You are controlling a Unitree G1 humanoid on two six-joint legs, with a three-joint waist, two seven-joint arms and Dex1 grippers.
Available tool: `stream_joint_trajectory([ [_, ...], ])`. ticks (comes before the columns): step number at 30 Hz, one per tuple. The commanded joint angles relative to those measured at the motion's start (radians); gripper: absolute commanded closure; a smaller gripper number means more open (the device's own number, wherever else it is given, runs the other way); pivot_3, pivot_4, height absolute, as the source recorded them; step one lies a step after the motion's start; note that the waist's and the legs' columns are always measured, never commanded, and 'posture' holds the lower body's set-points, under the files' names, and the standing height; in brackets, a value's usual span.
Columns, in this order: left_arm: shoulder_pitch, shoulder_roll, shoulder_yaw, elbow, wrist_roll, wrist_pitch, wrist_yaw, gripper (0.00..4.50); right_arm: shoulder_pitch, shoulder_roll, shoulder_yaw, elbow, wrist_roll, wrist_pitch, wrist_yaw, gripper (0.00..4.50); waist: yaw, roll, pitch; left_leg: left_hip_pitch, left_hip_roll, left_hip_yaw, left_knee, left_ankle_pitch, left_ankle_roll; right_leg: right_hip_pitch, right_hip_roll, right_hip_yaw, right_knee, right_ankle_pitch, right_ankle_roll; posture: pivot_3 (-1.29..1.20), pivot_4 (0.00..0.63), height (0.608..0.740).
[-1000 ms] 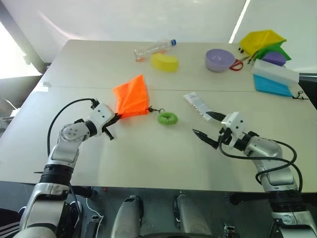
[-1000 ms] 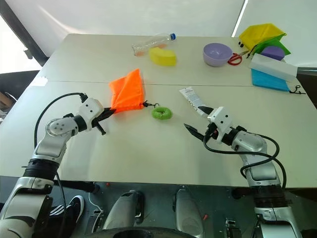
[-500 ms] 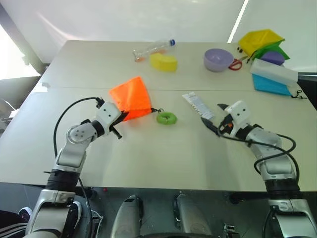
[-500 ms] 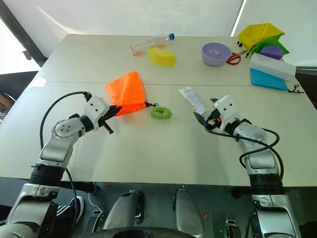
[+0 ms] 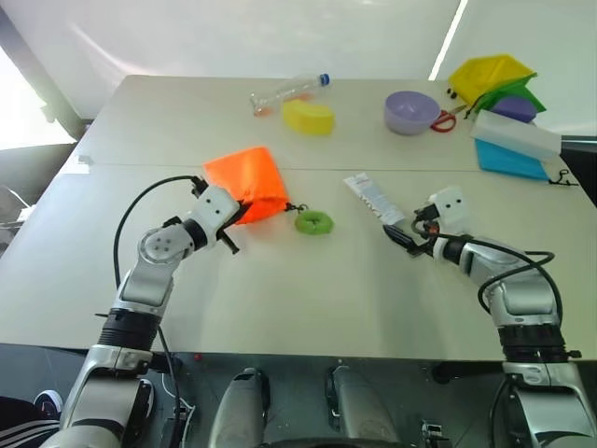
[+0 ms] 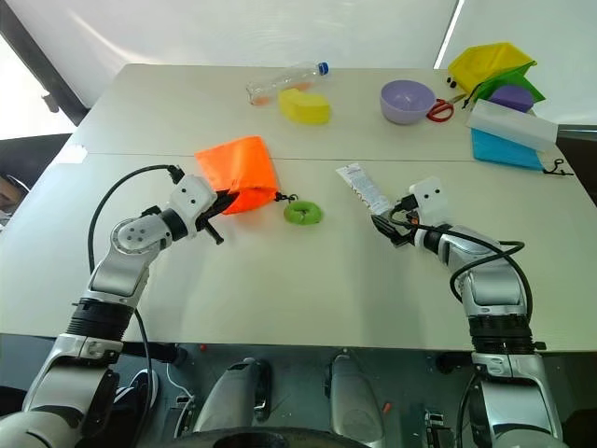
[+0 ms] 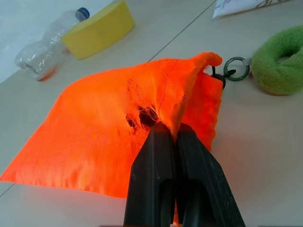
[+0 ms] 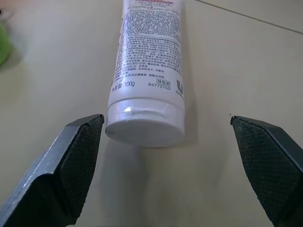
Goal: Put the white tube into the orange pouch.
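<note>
The pouch (image 5: 244, 184) is bright orange, its cord ending in a dark green ring (image 7: 236, 69) beside a fuzzy lime-green loop (image 5: 314, 222). The tube (image 8: 147, 71) is white with dense grey print. Pale beige worktop (image 5: 280, 299); yellow sponge (image 5: 310, 117); lilac bowl (image 5: 413, 112); black jaws.

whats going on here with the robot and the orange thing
The left gripper is shut on a fold of the orange pouch, which lies on the table. The right gripper is open, its fingers either side of the cap end of the white tube. The tube lies flat on the table, not yet gripped.
</note>
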Motion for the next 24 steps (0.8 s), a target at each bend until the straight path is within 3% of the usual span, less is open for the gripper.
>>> stream_joint_trajectory([
  [1, -0.003, 0.004, 0.003, -0.027, 0.0, -0.013, 0.006, 4.42, -0.027, 0.017, -0.01, -0.028, 0.015, 0.002, -0.007, 0.0, 0.0, 0.0, 0.0, 0.0, 0.0, 0.0, 0.0, 0.0, 0.0, 0.0, 0.0, 0.0, 0.0, 0.0, 0.0, 0.0, 0.15, 0.74],
  [2, -0.001, 0.003, 0.002, -0.03, 0.0, -0.011, 0.006, 4.42, -0.032, 0.023, -0.012, -0.023, 0.018, 0.005, -0.008, 0.0, 0.0, 0.0, 0.0, 0.0, 0.0, 0.0, 0.0, 0.0, 0.0, 0.0, 0.0, 0.0, 0.0, 0.0, 0.0, 0.0, 0.15, 0.74],
  [5, 0.003, 0.003, 0.0, -0.035, 0.0, -0.008, 0.005, 4.5, -0.043, 0.034, -0.015, -0.007, 0.027, 0.006, 0.001, 0.82, 0.0, 0.0, 0.0, 0.0, 0.0, 0.0, 0.0, 0.0, 0.0, 0.0, 0.0, 0.0, 0.0, 0.0, 0.001, 0.0, 0.15, 0.74],
  [9, 0.003, 0.005, 0.002, -0.038, -0.002, -0.006, 0.004, 4.5, -0.047, 0.045, -0.007, 0.01, 0.036, 0.019, 0.007, 2.69, 0.0, 0.0, 0.0, 0.0, 0.0, 0.0, 0.0, 0.0, 0.0, 0.0, 0.0, 0.0, 0.0, 0.0, 0.001, 0.0, 0.15, 0.74],
  [12, 0.002, 0.007, 0.004, -0.038, -0.002, -0.005, 0.005, 4.5, -0.045, 0.036, 0.002, 0.011, 0.021, 0.014, 0.011, 2.96, -0.006, 0.0, 0.0, 0.0, 0.0, 0.0, 0.0, 0.0, 0.0, 0.0, 0.0, 0.0, 0.0, 0.0, 0.0, 0.0, 0.15, 0.74],
  [14, 0.0, 0.008, 0.005, -0.038, -0.003, -0.004, 0.004, 4.5, -0.041, 0.03, 0.002, 0.01, 0.018, 0.013, 0.016, 3.63, -0.004, -0.001, -0.001, 0.001, 0.0, 0.0, 0.0, 0.0, 0.0, 0.001, 0.0, 0.0, 0.0, 0.0, 0.0, 0.0, 0.15, 0.74],
  [15, -0.001, 0.009, 0.006, -0.037, -0.003, -0.004, 0.004, 4.5, -0.038, 0.026, 0.002, 0.008, 0.018, 0.011, 0.022, 4.29, -0.003, -0.001, -0.001, 0.001, 0.0, 0.0, 0.0, 0.0, 0.0, 0.001, 0.001, 0.0, 0.0, 0.0, -0.001, 0.0, 0.15, 0.74],
  [16, -0.001, 0.009, 0.006, -0.035, -0.003, -0.005, 0.003, 4.5, -0.038, 0.026, -0.005, 0.0, 0.024, 0.016, 0.021, 4.45, -0.002, -0.001, -0.001, 0.001, 0.0, 0.0, 0.0, 0.0, 0.0, 0.001, 0.001, 0.0, 0.0, 0.0, -0.002, 0.0, 0.15, 0.74],
  [23, -0.003, 0.01, 0.004, -0.016, -0.002, -0.018, -0.001, 4.5, -0.032, 0.009, 0.0, -0.038, 0.034, -0.004, 0.068, 4.45, 0.0, -0.001, -0.001, 0.0, 0.001, 0.0, 0.001, 0.0, 0.0, 0.001, 0.001, 0.0, -0.001, 0.001, -0.001, 0.0, 0.15, 0.74],
  [24, -0.003, 0.01, 0.005, -0.013, -0.004, -0.019, -0.002, 4.5, -0.032, 0.014, -0.006, -0.037, 0.027, -0.01, 0.054, 3.93, 0.0, -0.001, -0.001, 0.0, 0.0, 0.0, 0.0, 0.0, 0.0, 0.001, 0.001, 0.0, -0.001, 0.001, 0.0, 0.0, 0.15, 0.74],
])
